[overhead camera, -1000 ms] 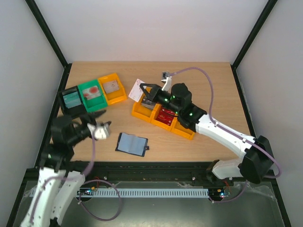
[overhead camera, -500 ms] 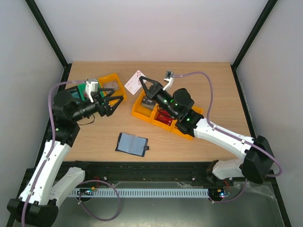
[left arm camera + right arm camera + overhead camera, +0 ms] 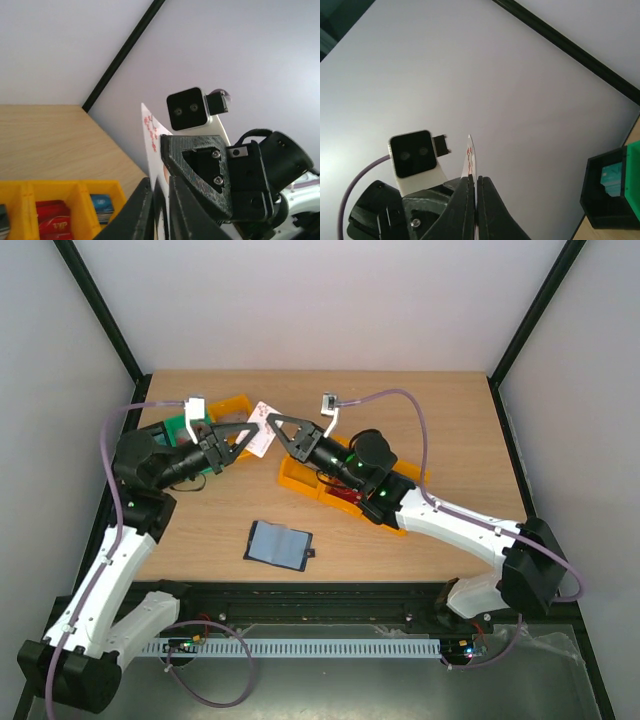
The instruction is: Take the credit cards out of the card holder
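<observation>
the wallet (image 3: 279,545) lies open and flat on the bench (image 3: 200,530) near the front edge, well apart from both arms, its pale inner pockets facing up. further back and to the right sits an orange tray (image 3: 292,478), much of it hidden under the right arm. the left wrist view shows a red card (image 3: 51,225) and a blue card (image 3: 102,209) in two of its compartments. at the far left stand an orange bin (image 3: 232,402), a green bin (image 3: 178,425) and a black bin (image 3: 607,192), the last two partly covered from above by the left arm. the red card reads "vip"; the reddish print on the white card (image 3: 262,430) is too small to read. that white card is up in the air between the tray and the orange bin, pinched tight by the right fingers (image 3: 462,215). the left fingers (image 3: 137,212) stand narrow on either side of the same card, and i cannot tell if they press it. half a second ago they were spread wide beside the orange bin, and the card hung further right, over the tray's far-left end.
</observation>
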Tool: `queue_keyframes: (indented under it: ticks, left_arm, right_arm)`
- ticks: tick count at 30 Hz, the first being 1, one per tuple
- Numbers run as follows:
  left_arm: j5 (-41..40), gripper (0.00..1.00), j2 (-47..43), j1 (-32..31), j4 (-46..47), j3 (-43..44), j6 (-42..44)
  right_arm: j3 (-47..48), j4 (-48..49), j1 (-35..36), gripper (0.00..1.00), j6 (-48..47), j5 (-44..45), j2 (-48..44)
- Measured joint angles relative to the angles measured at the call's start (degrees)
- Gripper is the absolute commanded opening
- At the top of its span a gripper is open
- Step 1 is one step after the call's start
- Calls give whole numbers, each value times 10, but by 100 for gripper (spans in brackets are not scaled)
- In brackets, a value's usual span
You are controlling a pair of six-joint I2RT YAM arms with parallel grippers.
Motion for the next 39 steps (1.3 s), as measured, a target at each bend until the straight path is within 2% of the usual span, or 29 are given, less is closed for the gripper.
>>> queue_keyframes:
  ticks: [3,4,5,8,9,10,14,18,20,24,25,29,39]
  left_arm:
    - [-2,2,-5,-3,-5,1,10]
    - [-2,2,-8,-3,-3,2,13]
    - [-2,2,-11,-3,-4,3,15]
    - [8,2,-23,-4,-15,3,34]
    - [19,2,-28,-6,-28,4,47]
    - [30,2,-30,-7,-38,4,61]
    - [76,2,-37,-18,-130,10,166]
    - [80,2,-45,-38,-224,12,272]
    - [82,2,-47,-52,-265,11,320]
    - [92,2,-38,-74,-313,12,382]
    - [94,2,-35,-79,-322,12,394]
    - [101,2,-21,-95,-351,12,427]
    - [119,2,-14,-116,-344,12,435]
  right_arm:
    - [9,3,0,2,-15,-14,3]
    - [15,-2,0,5,-26,-25,3]
    - [17,-3,0,17,-30,-29,3]
    - [33,-37,-9,72,-78,-71,3]
    - [49,-77,-16,84,-114,-97,2]
    - [75,-137,-23,87,-159,-124,1]
    - [197,-399,-34,89,-374,-184,-3]
    - [255,-611,-36,83,-536,-209,-39]
    - [260,-683,-36,79,-582,-214,-51]
    - [263,-787,-36,62,-643,-219,-45]
    - [263,-803,-36,57,-653,-222,-41]
    - [263,-833,-36,50,-673,-247,-30]
    - [254,-824,-36,48,-672,-279,-26]
